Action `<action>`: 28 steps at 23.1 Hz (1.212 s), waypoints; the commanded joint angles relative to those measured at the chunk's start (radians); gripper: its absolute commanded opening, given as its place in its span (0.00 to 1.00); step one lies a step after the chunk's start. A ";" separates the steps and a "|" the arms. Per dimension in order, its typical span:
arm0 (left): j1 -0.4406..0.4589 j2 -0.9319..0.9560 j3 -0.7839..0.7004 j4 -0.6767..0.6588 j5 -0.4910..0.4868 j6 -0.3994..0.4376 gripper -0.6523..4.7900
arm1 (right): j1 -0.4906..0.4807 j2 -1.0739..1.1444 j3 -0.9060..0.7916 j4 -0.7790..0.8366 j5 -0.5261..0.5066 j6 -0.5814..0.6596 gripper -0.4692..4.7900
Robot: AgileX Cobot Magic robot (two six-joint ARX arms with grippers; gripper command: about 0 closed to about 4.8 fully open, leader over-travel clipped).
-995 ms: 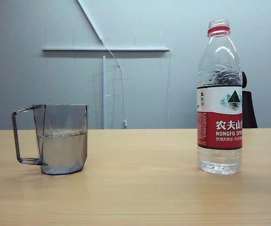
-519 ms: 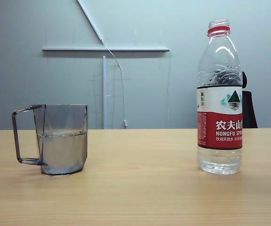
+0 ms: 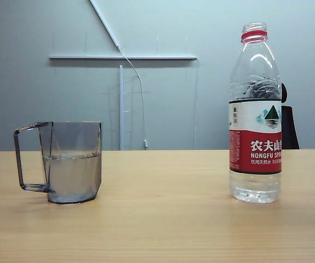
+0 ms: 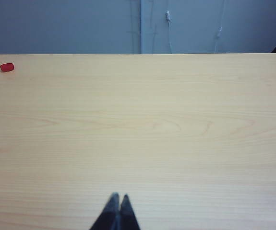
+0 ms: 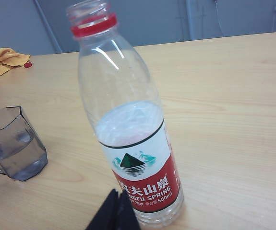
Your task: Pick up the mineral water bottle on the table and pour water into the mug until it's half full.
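Both grippers: left gripper (image 4: 118,197) and right gripper (image 5: 117,193) are staying pressed together, empty.
mineral water bottle (image 5: 128,129): cap is missing; base is showing beside the right fingertips.

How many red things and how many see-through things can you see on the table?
See-through: 2, the mineral water bottle and the mug.
Red: 1, a small bottle cap lying on the table.
Yellow: 1, a crumpled cloth.
Grippers: 2, the left gripper and the right gripper, both shut and holding nothing.
Total: 6.
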 commanded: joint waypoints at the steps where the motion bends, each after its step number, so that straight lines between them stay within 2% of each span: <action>1: -0.001 0.002 0.003 0.008 0.003 -0.003 0.12 | -0.060 -0.001 0.003 0.018 0.000 -0.108 0.08; 7: -0.001 0.002 0.003 0.008 0.003 -0.003 0.12 | -0.276 -0.001 0.003 0.019 -0.008 -0.132 0.08; 9: -0.001 0.002 0.003 0.008 0.003 -0.003 0.12 | -0.388 -0.001 0.000 0.027 -0.010 -0.132 0.08; 10: -0.001 0.002 0.003 0.008 0.004 -0.003 0.12 | -0.451 -0.001 -0.011 0.050 -0.030 -0.139 0.08; 12: -0.001 0.002 0.003 0.008 0.003 -0.003 0.12 | -0.511 -0.001 -0.041 0.110 -0.061 -0.145 0.08; 13: -0.001 0.002 0.003 0.008 0.003 -0.003 0.12 | -0.553 -0.002 -0.080 0.188 -0.118 -0.154 0.08; 15: -0.001 0.002 0.003 0.008 0.004 -0.003 0.12 | -0.571 -0.002 -0.113 0.248 -0.185 -0.157 0.08; 21: -0.001 0.002 0.003 0.008 0.003 -0.003 0.12 | -0.573 -0.002 -0.111 0.250 -0.285 -0.231 0.08; 28: -0.001 0.002 0.003 0.008 0.003 -0.003 0.12 | -0.573 -0.002 -0.111 0.249 -0.285 -0.249 0.08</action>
